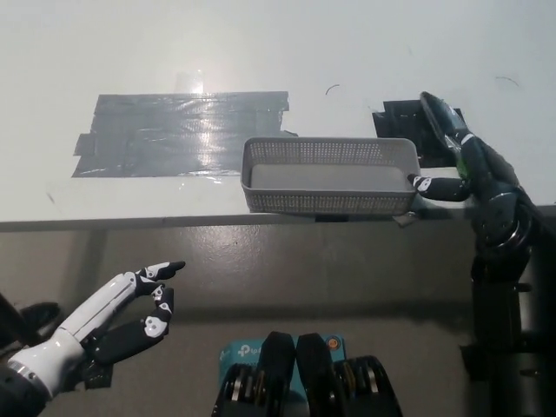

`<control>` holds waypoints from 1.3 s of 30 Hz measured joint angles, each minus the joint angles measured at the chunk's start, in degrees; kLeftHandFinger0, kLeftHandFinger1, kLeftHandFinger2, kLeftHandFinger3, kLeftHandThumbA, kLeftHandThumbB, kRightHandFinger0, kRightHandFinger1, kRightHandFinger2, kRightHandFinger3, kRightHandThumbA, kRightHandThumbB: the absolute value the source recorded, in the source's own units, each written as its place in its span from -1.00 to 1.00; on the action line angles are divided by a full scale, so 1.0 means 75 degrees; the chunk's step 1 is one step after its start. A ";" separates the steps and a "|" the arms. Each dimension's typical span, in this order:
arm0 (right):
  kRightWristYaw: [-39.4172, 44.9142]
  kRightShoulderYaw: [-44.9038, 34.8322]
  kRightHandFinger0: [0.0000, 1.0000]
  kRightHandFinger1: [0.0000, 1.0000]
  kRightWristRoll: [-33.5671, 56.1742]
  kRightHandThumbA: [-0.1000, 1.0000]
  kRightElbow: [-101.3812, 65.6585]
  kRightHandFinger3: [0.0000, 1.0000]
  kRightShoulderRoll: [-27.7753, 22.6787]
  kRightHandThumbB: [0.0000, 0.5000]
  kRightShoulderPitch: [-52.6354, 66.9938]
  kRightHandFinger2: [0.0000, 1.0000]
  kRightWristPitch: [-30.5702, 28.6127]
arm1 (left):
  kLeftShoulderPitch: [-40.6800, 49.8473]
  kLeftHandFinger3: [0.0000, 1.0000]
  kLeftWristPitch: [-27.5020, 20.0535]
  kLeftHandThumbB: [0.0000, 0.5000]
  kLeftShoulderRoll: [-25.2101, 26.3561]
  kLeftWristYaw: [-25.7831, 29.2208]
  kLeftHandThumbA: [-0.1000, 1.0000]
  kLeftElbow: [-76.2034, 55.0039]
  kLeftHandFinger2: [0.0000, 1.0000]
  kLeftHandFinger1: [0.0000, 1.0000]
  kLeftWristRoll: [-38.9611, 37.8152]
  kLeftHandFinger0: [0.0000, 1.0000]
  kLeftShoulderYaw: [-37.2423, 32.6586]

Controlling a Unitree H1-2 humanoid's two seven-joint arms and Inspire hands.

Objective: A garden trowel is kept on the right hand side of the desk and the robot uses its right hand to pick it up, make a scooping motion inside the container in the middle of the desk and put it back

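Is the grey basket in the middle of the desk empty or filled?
Empty: the floor of the basket shows bare from wall to wall. The trowel is outside it, beyond its right end, against the open right hand.

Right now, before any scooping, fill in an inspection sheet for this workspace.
Surface: white desk, a few small dark marks.
Job's things: grey mesh container at the front edge, empty; trowel, blade tilted on edge over the black tape patch.
Clutter: grey tape patch left of the container.
Robot hands: right robot hand open against the trowel's handle; left robot hand open, below the desk.
Cables: nothing seen.
Surroundings: grey floor.
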 measured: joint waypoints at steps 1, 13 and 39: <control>-0.0054 0.0196 1.00 1.00 0.0049 0.37 0.0000 1.00 -0.0098 -0.01 0.0006 1.00 -0.0014 | 0.0000 1.00 0.0005 -0.13 0.0000 0.0000 1.00 -0.0007 1.00 1.00 -0.0002 1.00 0.0000; -0.0791 0.1452 1.00 1.00 0.0535 0.20 -0.0007 1.00 -0.0860 -0.03 0.0020 1.00 -0.0150 | -0.0005 1.00 0.0044 -0.14 0.0000 -0.0049 1.00 -0.0022 1.00 1.00 -0.0007 1.00 -0.0008; -0.1323 0.1749 1.00 1.00 0.1012 0.15 0.1085 1.00 -0.1360 -0.10 0.0318 1.00 0.0031 | 0.0006 1.00 0.0085 -0.07 -0.0001 -0.0189 1.00 -0.0048 1.00 1.00 -0.0010 1.00 0.0062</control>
